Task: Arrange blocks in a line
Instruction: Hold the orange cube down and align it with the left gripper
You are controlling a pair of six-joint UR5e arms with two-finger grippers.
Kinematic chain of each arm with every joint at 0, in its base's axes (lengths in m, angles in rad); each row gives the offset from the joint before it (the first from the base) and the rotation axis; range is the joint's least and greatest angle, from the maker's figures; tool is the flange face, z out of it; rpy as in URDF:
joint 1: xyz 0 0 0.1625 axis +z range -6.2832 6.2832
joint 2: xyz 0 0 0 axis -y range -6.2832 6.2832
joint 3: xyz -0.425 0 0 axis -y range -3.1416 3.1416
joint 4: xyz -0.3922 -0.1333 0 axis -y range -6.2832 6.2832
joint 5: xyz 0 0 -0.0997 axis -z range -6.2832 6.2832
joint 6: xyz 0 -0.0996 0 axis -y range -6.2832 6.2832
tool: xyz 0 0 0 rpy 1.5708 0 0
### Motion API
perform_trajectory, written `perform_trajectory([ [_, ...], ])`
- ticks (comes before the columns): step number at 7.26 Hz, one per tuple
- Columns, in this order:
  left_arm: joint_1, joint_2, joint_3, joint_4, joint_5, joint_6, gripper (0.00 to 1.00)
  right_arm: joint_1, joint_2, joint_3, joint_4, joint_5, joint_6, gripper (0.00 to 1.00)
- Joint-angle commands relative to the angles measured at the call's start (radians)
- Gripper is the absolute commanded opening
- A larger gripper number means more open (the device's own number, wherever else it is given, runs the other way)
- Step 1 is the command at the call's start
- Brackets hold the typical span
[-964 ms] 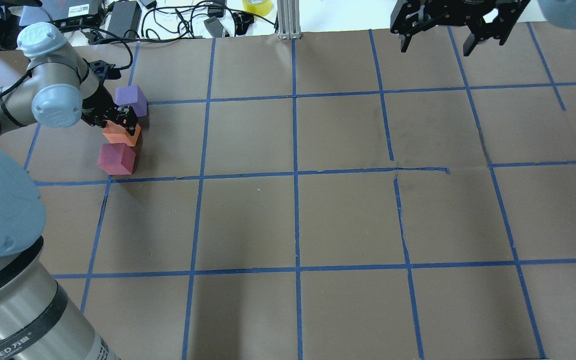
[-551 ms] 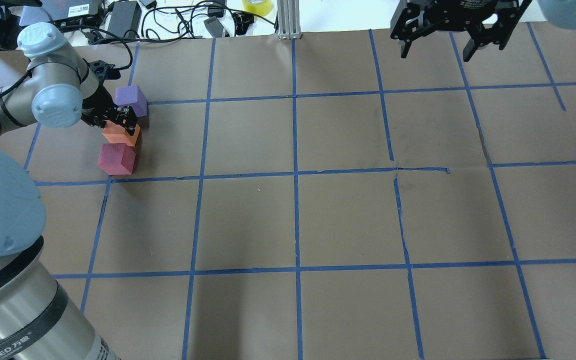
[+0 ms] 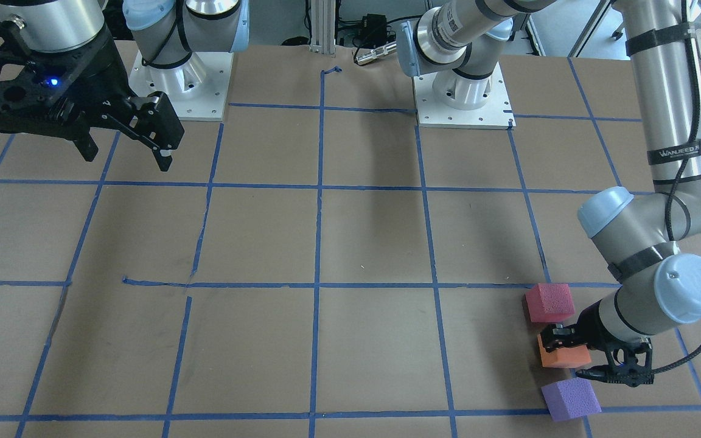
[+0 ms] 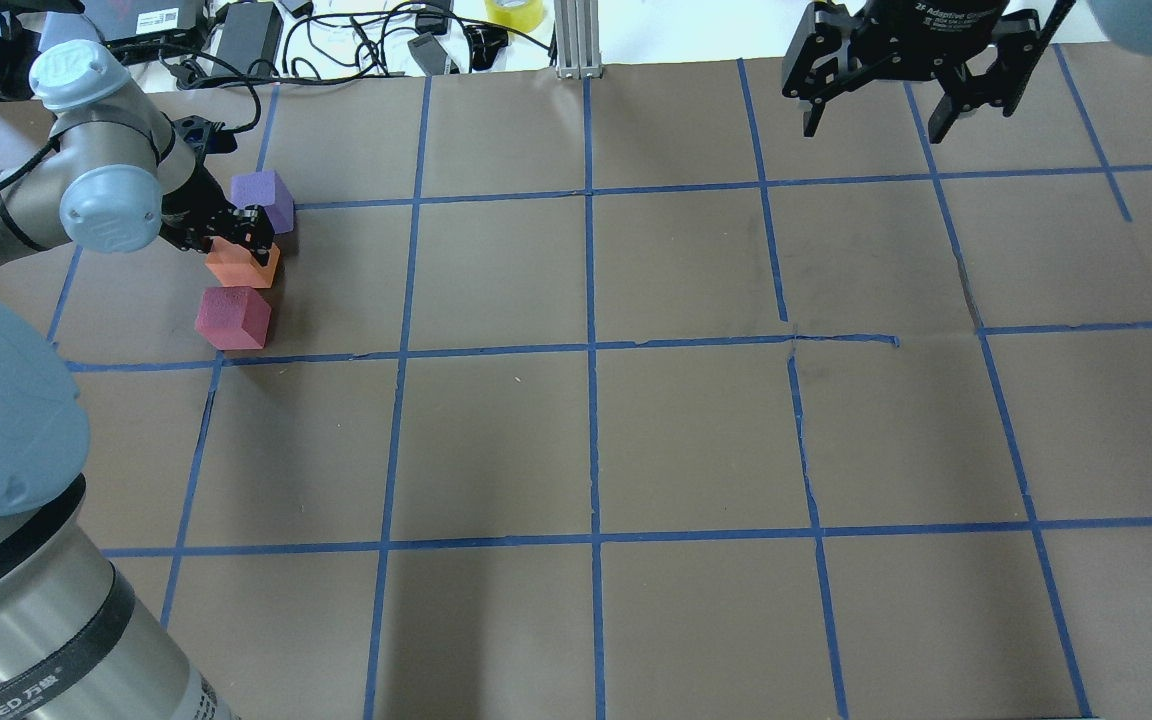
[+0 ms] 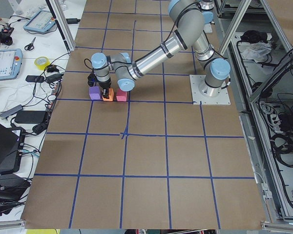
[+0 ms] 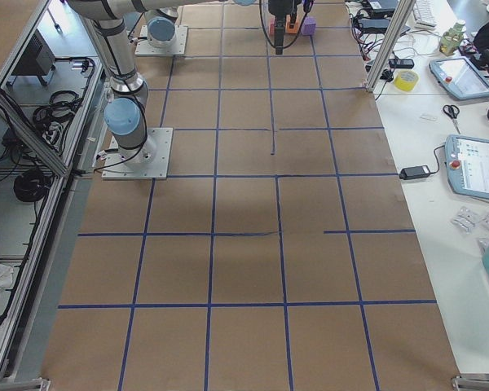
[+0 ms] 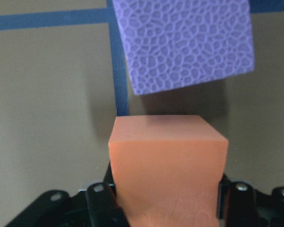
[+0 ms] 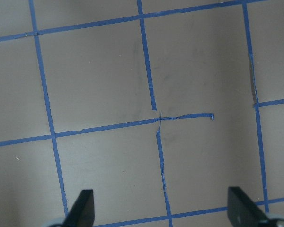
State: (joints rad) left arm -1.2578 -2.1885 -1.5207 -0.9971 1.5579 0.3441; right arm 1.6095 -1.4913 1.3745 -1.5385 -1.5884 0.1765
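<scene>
**Three foam cubes almost in a row, the middle one gripped by the left hand**

We see a brown paper-covered surface marked into squares with blue tape. All three blocks sit together near its far left corner, straddling a tape line between squares. A small matte pinkish-red foam cube lies nearest the robot. Beyond it is a small orange foam cube, and beyond that a small purple foam cube. Together they form a short row running away from the robot.

The left hand is closed on the orange cube, with a finger pressed against each side, as the left wrist view shows. We cannot tell whether the orange cube rests on the surface or is raised slightly above it. The purple cube is just beside it, turned a little out of square and set slightly to the right. The pinkish-red cube is near it, across a narrow gap.

The right hand hangs wide open and empty over the far right of the surface, well apart from the blocks.

We judge the task to be nearly done. What seems left is to let go of the orange cube and perhaps straighten the purple one.
</scene>
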Motion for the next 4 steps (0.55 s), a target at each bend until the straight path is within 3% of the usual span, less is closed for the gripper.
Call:
perform_trajectory([
  [1,-0.002,-0.002,-0.001,0.000,-0.001,-0.008,0.14,0.000,0.000,0.000,0.000,0.001,0.000,1.00],
  [3,-0.002,-0.008,-0.004,0.000,-0.001,-0.014,0.17,0.003,-0.001,0.000,0.000,-0.002,0.001,1.00],
  [4,-0.002,-0.011,-0.003,0.002,0.001,-0.016,0.57,0.004,-0.003,0.001,0.000,-0.007,0.001,1.00],
])
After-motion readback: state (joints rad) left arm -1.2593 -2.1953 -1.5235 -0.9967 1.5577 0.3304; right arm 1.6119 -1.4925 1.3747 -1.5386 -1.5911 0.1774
